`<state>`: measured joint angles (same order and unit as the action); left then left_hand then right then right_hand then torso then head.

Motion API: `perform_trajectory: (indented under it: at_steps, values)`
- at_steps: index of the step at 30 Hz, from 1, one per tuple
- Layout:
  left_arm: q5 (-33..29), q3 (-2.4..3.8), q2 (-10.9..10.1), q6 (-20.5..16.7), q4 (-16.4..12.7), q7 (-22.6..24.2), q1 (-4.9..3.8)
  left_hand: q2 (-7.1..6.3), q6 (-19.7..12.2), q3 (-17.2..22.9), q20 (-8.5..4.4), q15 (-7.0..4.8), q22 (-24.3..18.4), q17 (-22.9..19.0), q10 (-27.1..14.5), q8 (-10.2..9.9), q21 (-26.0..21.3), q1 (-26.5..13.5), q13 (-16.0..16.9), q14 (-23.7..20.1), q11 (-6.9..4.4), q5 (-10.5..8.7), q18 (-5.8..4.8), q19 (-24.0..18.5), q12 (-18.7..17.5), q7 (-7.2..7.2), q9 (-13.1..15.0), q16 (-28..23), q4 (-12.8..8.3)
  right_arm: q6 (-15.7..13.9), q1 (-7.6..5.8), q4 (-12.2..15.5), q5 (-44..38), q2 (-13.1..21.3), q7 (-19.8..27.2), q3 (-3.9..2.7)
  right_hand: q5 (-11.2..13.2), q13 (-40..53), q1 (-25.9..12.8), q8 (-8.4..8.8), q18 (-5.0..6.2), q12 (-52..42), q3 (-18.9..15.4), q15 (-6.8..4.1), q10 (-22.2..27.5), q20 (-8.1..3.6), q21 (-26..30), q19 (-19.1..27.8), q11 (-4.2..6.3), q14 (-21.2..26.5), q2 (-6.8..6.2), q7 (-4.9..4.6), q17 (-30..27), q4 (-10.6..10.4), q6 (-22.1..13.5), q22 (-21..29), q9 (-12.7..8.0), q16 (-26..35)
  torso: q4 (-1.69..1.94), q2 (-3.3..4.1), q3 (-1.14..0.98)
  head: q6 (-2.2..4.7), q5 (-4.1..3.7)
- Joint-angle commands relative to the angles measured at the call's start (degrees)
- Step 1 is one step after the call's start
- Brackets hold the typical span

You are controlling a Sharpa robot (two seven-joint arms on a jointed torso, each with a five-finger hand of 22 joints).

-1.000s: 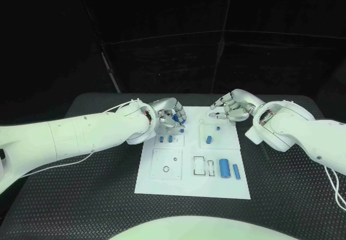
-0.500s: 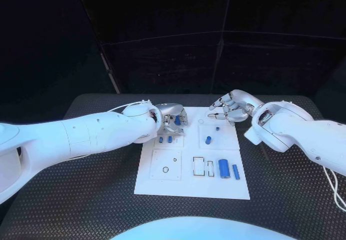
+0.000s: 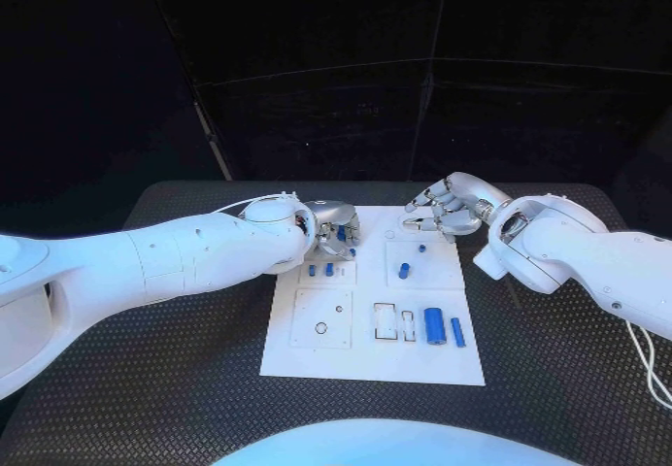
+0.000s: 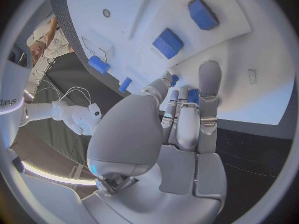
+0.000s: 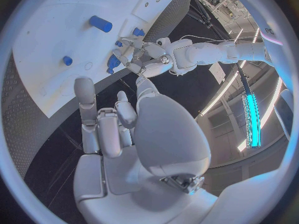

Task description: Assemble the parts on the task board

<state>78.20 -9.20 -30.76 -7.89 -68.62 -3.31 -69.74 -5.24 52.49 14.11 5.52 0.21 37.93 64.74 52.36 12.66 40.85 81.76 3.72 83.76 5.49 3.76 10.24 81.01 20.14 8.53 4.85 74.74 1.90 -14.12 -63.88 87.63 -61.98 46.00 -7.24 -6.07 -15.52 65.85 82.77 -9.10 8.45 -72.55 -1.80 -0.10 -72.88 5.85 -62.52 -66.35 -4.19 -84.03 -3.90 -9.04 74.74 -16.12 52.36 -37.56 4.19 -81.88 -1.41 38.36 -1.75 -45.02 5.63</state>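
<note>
On the black table [image 3: 168, 388] lies the white task board [image 3: 367, 364], and at its far left corner the left hand [image 3: 330, 225] reaches in over the plate, fingers curled downward. From the left wrist camera those fingers [image 4: 209, 92] are drawn close together with small blue parts [image 4: 193, 95] showing at their tips, but whether the hand actually grasps one or merely rests beside it cannot be told. Just near of that hand, two small blue blocks [image 3: 320, 270] sit side by side on the board. Toward the far right of the plate, a small blue peg [image 3: 421, 249] stands in a square panel with a slanted blue piece [image 3: 403, 271] just near of it. Closer to the robot, a larger blue cylinder [image 3: 434, 324] lies beside a slim blue bar [image 3: 458, 332], to the right of two outlined rectangular slots [image 3: 393, 321]. At the board's far right corner the right hand [image 3: 451, 206] hovers above the plate's edge with its fingers loosely bent and parted, grasping nothing.
</note>
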Motion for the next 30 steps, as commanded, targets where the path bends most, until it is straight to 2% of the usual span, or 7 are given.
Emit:
perform_trajectory:
  at_steps: [1, 13, 30]
  values:
    - [1.03, 0.04, 0.3, 1.12, 0.32, -0.82, -0.06, 1.01, 0.76, 0.86, -0.06, -0.1, 0.42, -0.12, 0.72, -0.3, 0.58, 0.11, -0.11, 1.91, 0.0, 0.3, -0.98, 0.32, -0.32, 0.02, -0.21, 0.28, -0.07, 0.26, -0.11, 0.16, 0.14, -0.05, 0.44, -0.04, -0.23, -0.06, -0.73, -0.36, 0.66, 0.16, -0.32, -0.32, 0.29, -0.18, 0.29, 0.02, 0.15, -2.53, 0.03, 0.05, 0.01, -0.15, 0.03, 0.09, -0.07, 0.31, 0.04, -0.06, 0.01, -0.08, 0.05]
    - [1.04, 0.04, 0.88, 2.77, 0.74, -1.06, -0.05, 1.4, 3.65, 3.69, -0.34, -0.53, 4.0, -1.24, 4.41, -0.68, 3.87, -0.64, -0.06, 1.77, -0.59, 0.24, -1.41, 0.85, -0.64, -0.36, -0.8, 0.44, -0.06, 0.4, -0.11, 0.14, 0.14, -0.18, 0.43, -0.04, -0.24, -0.02, -0.74, -0.37, 0.66, 0.13, -0.32, -0.32, 0.26, -0.18, 0.28, -0.01, 0.16, -2.54, 0.05, 0.05, 0.03, -0.16, 0.04, 0.05, -0.07, 0.31, 0.06, -0.05, 0.02, -0.34, 0.1]
    - [1.03, 0.04, 1.25, 4.45, 0.75, -1.29, -0.01, 1.57, 6.2, 6.69, -0.67, -0.88, 6.21, -2.51, 7.78, -1.37, 5.76, -1.21, -0.03, 1.63, -1.0, 0.08, -1.7, 0.92, -2.02, -0.42, -0.98, 0.57, -0.37, 0.51, -0.11, 0.03, 0.14, -0.35, 0.53, -0.04, -0.25, 0.06, -0.82, -0.45, 0.66, 0.05, -0.32, -0.32, 0.19, -0.18, 0.31, -0.01, 0.16, -2.54, 0.16, 0.07, 0.05, -0.21, 0.11, 0.08, -0.05, 0.31, 0.09, -0.07, -0.01, -0.71, 0.22]
